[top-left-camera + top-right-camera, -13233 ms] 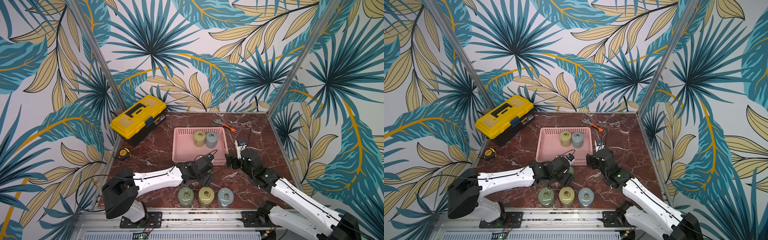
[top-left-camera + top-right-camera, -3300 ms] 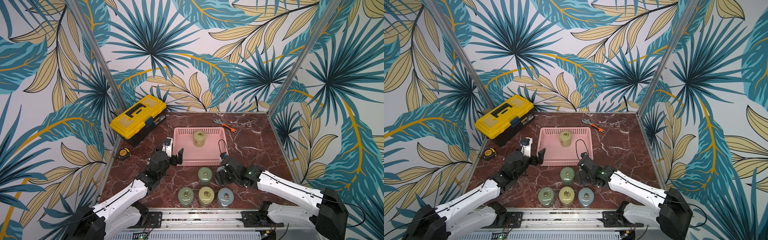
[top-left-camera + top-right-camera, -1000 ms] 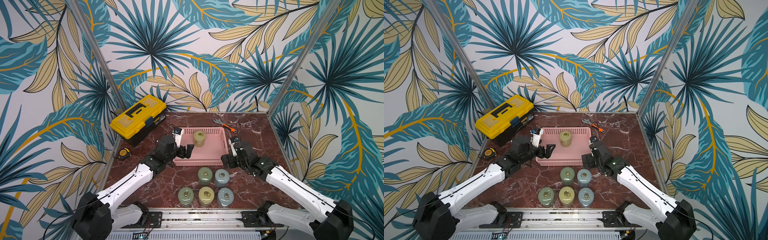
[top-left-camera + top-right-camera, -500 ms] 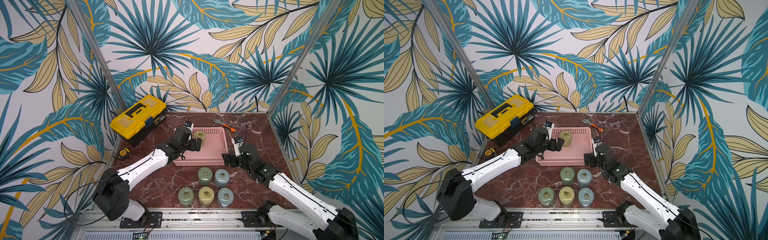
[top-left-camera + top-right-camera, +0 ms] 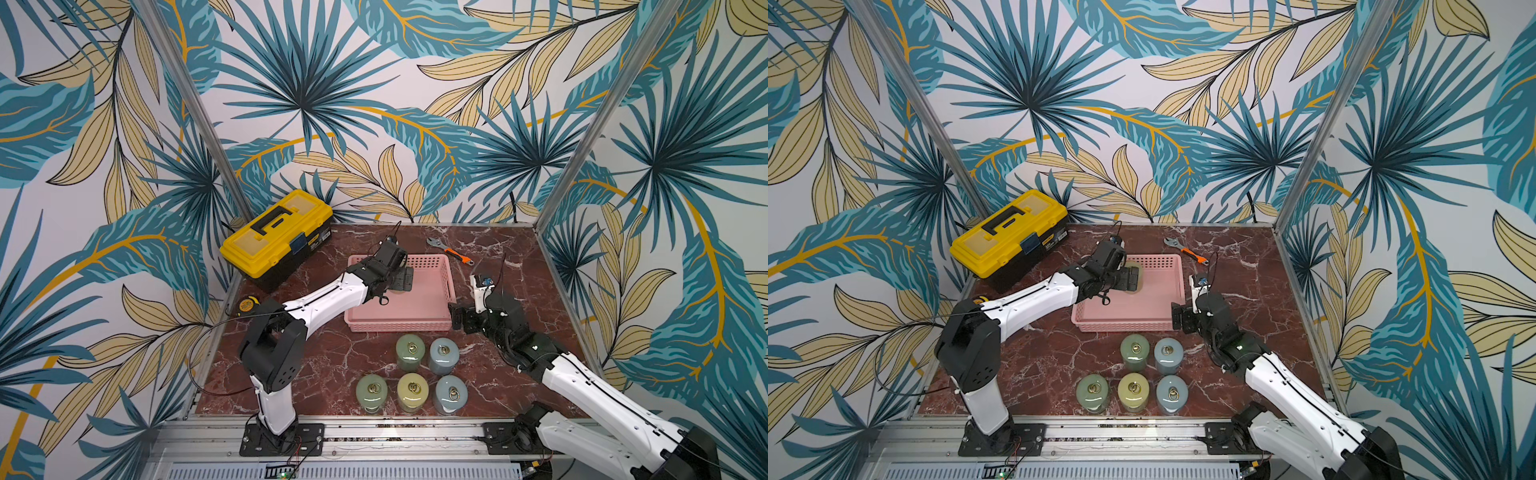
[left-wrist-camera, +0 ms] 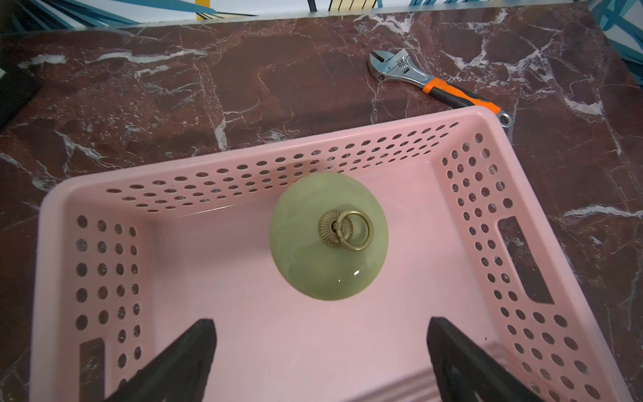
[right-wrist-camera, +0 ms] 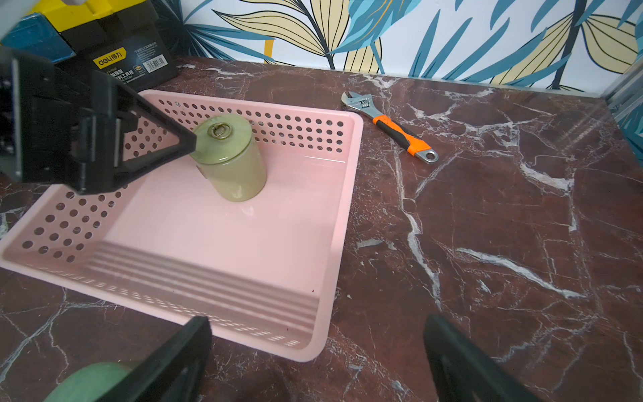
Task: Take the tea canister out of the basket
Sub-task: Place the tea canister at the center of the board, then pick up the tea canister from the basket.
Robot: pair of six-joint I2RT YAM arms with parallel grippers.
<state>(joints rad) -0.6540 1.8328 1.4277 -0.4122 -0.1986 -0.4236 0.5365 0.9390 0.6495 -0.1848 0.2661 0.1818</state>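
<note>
Left gripper (image 6: 320, 323) has moved over basket (image 6: 108, 271), jaws spread, lined up on tea canister (image 6: 327, 236) for grasp; right gripper (image 7: 316, 323) spread, parked aside.

The tea canister (image 6: 328, 236) stands in the basket (image 6: 243, 174), just ahead of the left gripper (image 6: 322, 334). The right gripper (image 7: 316, 334) is outside, near the basket's corner; the wrench (image 7: 389, 127) lies farther ahead on the table (image 7: 487, 243).
</note>
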